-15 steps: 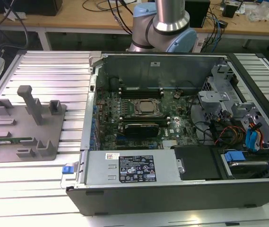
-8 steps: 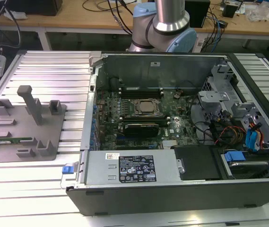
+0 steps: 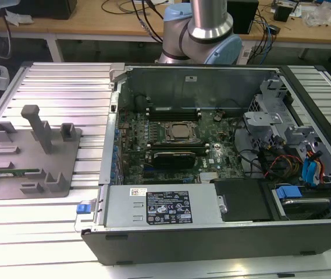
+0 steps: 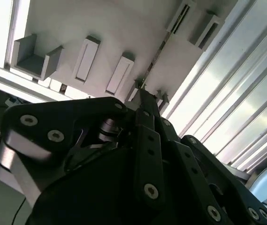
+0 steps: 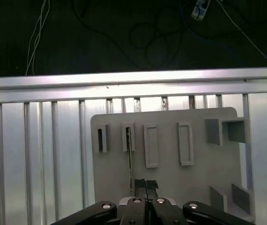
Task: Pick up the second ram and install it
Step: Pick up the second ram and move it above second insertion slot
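There is one robot arm (image 3: 210,23), one open computer case (image 3: 212,244), one grey holder plate (image 3: 28,160) and one green ram stick (image 3: 15,172).

Wooden workbench (image 3: 95,26) behind, cables (image 3: 137,17) strewn; ribbed aluminium tabletop (image 3: 54,87) brightly lit; dark floor (image 5: 124,37) beyond edge.

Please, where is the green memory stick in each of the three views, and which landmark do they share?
Exterior view: the memory stick lies on the grey holder plate, at that view's left.
First wrist view: it runs from a slot toward the gripper.
Second wrist view: it lies just beyond the gripper.
Shared landmark: the grey holder plate.
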Available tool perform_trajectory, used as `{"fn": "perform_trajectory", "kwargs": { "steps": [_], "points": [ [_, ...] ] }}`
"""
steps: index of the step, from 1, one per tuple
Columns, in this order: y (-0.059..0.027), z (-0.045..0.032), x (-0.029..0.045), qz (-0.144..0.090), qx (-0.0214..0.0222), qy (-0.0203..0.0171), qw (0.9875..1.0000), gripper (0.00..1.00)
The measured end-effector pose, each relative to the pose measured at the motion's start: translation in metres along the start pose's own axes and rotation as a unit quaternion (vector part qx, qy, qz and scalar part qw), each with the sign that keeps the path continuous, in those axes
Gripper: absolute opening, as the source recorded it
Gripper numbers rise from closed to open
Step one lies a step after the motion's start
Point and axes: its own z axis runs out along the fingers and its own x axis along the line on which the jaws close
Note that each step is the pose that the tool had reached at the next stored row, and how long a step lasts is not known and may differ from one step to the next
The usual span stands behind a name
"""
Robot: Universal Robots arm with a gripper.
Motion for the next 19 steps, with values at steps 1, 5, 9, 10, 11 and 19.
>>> {"fn": "perform_trajectory", "kwargs": {
  "steps": [1, 5, 9, 10, 11, 19],
  "points": [
    [-0.0001, 0.0010, 0.0000, 0.002, 0.0003, 0.0004, 1.0000, 0.08],
    [-0.0004, 0.0096, 0.0014, 0.018, 0.0003, 0.0018, 0.9998, 0.08],
    [-0.0008, 0.0190, 0.0054, 0.021, 0.0002, 0.0018, 0.9998, 0.08],
    [-0.0010, 0.0233, 0.0076, 0.022, 0.0002, 0.0017, 0.9998, 0.08],
    [-0.0013, 0.0288, 0.0103, 0.023, 0.0003, 0.0017, 0.9997, 0.08],
    [-0.0079, 0.0498, 0.0115, 0.022, 0.0003, 0.0019, 0.9997, 0.08]
  ]
}}
